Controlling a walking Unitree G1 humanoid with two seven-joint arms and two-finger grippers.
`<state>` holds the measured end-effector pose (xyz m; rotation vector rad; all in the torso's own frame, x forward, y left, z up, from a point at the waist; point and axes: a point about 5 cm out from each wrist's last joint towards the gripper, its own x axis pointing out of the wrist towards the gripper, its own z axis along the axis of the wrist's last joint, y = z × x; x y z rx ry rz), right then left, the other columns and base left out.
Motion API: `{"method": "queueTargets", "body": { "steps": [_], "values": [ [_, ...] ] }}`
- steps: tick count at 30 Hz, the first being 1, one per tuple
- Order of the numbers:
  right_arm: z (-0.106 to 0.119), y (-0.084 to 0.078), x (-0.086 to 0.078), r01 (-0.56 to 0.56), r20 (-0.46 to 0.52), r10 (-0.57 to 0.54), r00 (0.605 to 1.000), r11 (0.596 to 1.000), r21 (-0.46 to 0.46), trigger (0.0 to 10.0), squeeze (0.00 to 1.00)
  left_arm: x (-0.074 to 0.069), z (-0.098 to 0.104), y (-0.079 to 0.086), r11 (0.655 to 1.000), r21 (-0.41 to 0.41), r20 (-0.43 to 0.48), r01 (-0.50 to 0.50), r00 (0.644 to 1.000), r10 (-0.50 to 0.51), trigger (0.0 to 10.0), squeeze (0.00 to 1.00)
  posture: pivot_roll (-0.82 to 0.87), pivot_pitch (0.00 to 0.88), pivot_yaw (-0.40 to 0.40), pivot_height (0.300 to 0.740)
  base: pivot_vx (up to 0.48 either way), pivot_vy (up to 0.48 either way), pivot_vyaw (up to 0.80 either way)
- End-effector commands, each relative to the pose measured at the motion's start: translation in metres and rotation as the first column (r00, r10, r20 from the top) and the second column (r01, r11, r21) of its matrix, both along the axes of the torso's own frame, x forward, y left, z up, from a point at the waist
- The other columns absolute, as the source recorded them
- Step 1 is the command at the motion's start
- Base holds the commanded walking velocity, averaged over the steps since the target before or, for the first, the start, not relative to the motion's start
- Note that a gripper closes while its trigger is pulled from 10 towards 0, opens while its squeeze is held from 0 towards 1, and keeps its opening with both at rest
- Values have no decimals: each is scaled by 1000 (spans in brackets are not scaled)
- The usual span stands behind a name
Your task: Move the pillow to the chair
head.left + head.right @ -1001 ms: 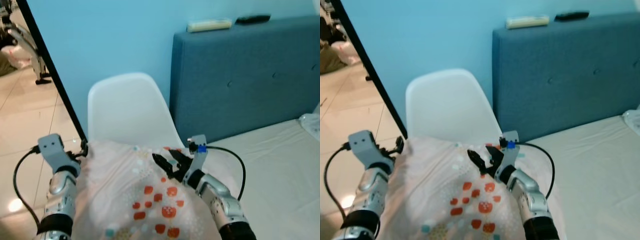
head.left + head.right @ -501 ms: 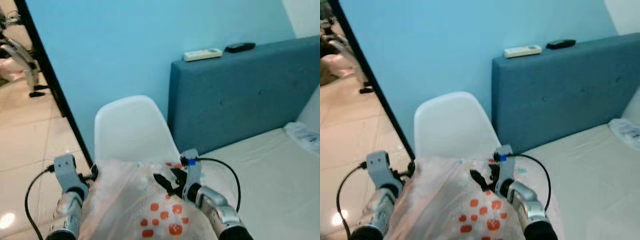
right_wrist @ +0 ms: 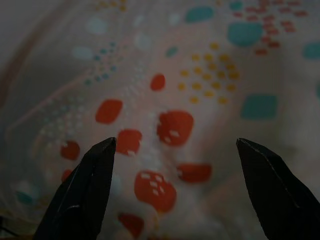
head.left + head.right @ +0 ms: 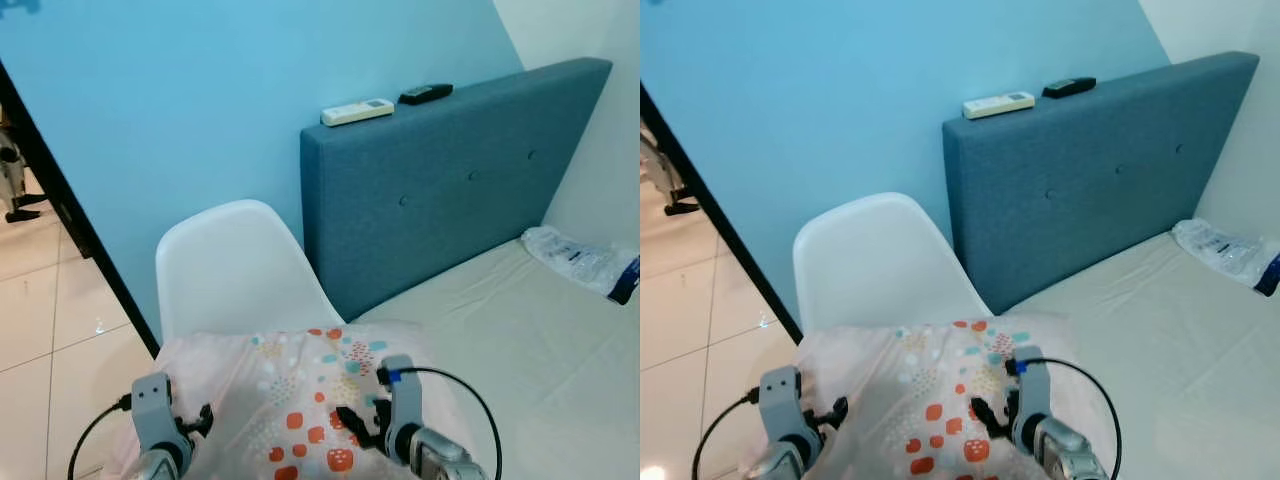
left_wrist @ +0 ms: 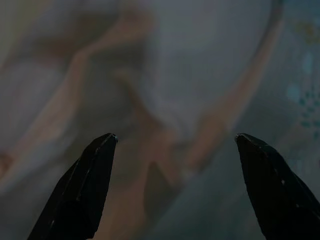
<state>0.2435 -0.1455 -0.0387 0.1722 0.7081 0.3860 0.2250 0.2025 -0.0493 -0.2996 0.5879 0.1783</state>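
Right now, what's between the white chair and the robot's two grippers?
The spotty pillow lies there, over the white chair's seat, with the left gripper and right gripper at its near side. Both head views show it.

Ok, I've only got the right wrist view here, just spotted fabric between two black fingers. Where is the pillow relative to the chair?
Observer: The pillow lies in front of the white chair, its far edge overlapping the bottom of the backrest; whether it rests on the seat is hidden.
Operator: And the left tool?
Observer: The left tool is open, fingers spread over plain pale fabric at the pillow's left side.
Operator: Anything beside the chair?
Observer: A blue padded headboard stands just right of it, with a white remote and a black one on top.
Operator: My right tool?
Observer: The right tool sits over the pillow's spotted middle, also open.
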Motion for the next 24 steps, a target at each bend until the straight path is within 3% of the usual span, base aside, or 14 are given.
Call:
{"method": "queueTargets", "body": {
  "steps": [1,3,6,10,12,24],
  "values": [
    [-6,-2,-5,16,-20,-17,1000,999,-27,10000,0,-5,-5,-3,1000,0,-39,19,999,-19,10000,0,-9,0,35,740,-390,0,0],
    [-11,-6,-10,18,-42,-21,999,997,-74,10000,0,-8,-8,-5,999,5,-62,31,998,-31,10000,0,-9,0,36,740,-386,0,0],
    [-25,-17,-28,-13,-103,-9,995,976,-217,10000,0,-16,-15,-8,999,10,-121,36,992,-34,10000,0,-2,0,35,740,-385,0,0],
    [-31,-22,-36,3,-132,-38,991,967,-254,10000,0,-20,-18,-10,999,10,-151,37,988,-35,10000,0,-2,0,35,740,-394,0,0],
    [-38,-29,-48,-6,-168,-51,984,947,-321,10000,0,-27,-24,-13,999,1,-188,38,981,-38,10000,0,-5,0,37,740,-412,0,0],
    [-45,-28,-59,-22,-203,-54,978,935,-355,10000,0,-30,-27,-18,998,3,-216,65,974,-63,10000,0,-6,0,37,740,-410,0,0]
  ]
}}
